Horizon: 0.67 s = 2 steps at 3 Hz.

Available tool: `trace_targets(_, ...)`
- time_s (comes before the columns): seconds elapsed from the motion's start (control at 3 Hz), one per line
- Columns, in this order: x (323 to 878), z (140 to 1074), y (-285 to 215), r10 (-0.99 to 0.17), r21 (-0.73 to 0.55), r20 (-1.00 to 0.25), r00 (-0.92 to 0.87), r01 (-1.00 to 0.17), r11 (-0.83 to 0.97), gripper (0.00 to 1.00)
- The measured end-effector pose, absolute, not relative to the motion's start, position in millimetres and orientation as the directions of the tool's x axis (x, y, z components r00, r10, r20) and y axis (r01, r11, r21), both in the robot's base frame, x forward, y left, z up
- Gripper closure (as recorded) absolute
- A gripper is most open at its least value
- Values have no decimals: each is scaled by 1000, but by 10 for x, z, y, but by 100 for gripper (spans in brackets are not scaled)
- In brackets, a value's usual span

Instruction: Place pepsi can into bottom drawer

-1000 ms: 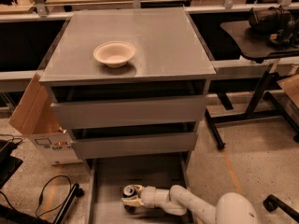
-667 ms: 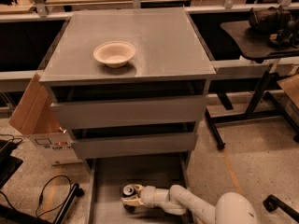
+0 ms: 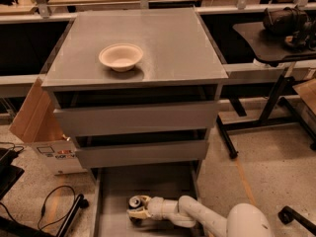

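The bottom drawer (image 3: 112, 196) is pulled out at the foot of the grey cabinet, a shallow grey tray. The pepsi can (image 3: 137, 202) stands inside it near the middle, its silver top showing and its dark body mostly hidden by the fingers. My gripper (image 3: 137, 211) reaches in from the right on a white arm (image 3: 197, 216) and is low in the drawer, its pale fingers opening around the can.
A cream bowl (image 3: 121, 57) sits on the cabinet top (image 3: 173, 43). The two upper drawers (image 3: 136, 117) have flat grey fronts. A cardboard box (image 3: 37, 127) stands at the left, cables (image 3: 54, 201) on the floor, and a black desk (image 3: 276, 43) at the right.
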<state>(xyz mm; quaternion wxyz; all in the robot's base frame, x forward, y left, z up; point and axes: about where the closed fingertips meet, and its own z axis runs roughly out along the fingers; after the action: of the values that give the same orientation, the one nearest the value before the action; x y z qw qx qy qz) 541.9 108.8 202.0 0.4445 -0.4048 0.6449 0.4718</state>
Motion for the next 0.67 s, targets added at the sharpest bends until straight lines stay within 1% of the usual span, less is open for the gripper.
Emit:
trace_targets(0.33, 5411, 2022, 1110, -102, 250, -955, -278, -942, 224, 15)
trace_targets(0.67, 5402, 2024, 1131, -101, 251, -955, -278, -942, 221, 0)
